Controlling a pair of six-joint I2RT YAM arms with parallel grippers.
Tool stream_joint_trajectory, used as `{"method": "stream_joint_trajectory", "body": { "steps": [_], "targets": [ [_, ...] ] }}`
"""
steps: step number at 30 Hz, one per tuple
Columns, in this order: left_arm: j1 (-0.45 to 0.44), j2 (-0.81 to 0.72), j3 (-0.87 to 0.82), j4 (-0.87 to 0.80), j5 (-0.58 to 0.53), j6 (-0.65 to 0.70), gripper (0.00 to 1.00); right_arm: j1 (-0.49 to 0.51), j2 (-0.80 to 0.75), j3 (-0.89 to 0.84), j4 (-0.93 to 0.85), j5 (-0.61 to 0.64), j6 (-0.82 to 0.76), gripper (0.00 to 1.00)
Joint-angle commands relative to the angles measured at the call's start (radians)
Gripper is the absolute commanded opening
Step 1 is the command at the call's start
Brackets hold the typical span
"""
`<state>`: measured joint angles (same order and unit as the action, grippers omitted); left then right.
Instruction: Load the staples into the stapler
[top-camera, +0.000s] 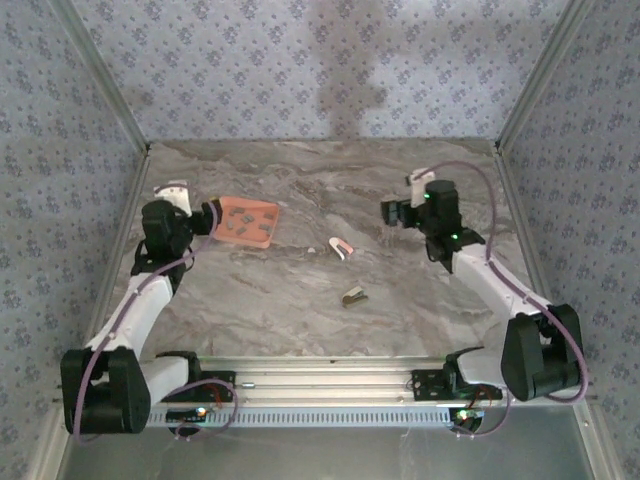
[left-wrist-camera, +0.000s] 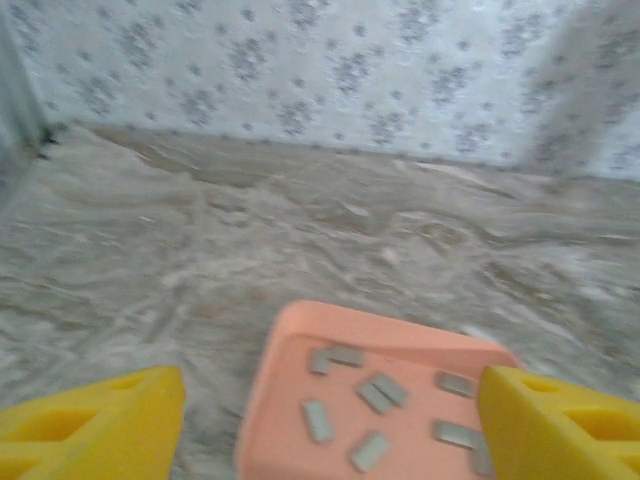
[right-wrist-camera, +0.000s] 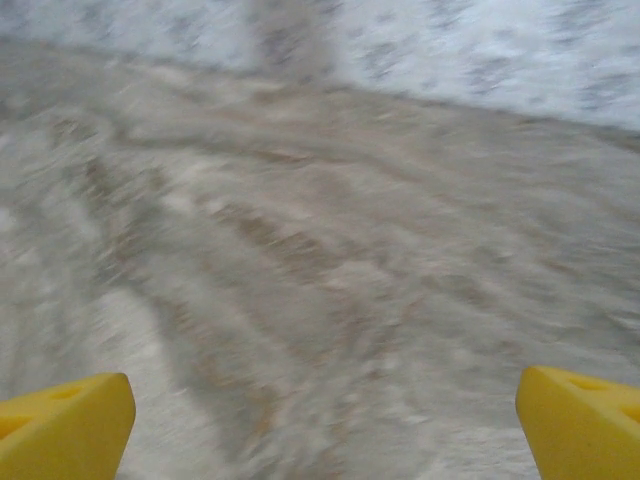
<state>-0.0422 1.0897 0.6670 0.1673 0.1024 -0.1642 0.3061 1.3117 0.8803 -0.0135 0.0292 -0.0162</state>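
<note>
left jaws: open wide, hovering over the near part of the orange tray (left-wrist-camera: 285, 370), holding nothing
right jaws: fully open above bare tabletop (right-wrist-camera: 320, 250), empty
staples (left-wrist-camera: 375, 392): lying loose inside the tray
stapler (top-camera: 341, 247): on the tabletop middle, well apart from the tray, between both arms

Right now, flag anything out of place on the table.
A small dark metallic piece lies alone on the table, apart from the pink-and-white stapler and outside the orange tray that holds the staples. Too small to identify.
</note>
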Motion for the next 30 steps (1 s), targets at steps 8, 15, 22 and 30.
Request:
{"method": "stream_joint_trajectory", "body": {
  "steps": [8, 15, 22, 30],
  "targets": [
    [-0.124, -0.070, 0.001, -0.336, 0.096, -0.146, 0.66, 0.311, 0.267, 0.190, -0.382, -0.010, 0.034, 0.96],
    [-0.130, -0.077, -0.052, -0.297, 0.094, -0.176, 0.64, 0.315, 0.483, 0.357, -0.490, -0.076, 0.022, 0.89],
    [-0.137, -0.046, -0.055, -0.279, 0.103, -0.182, 0.64, 0.309, 0.569, 0.405, -0.495, -0.079, -0.006, 0.81],
    [-0.140, -0.036, -0.064, -0.258, 0.104, -0.186, 0.64, 0.283, 0.623, 0.427, -0.500, -0.073, -0.028, 0.68]
  ]
}}
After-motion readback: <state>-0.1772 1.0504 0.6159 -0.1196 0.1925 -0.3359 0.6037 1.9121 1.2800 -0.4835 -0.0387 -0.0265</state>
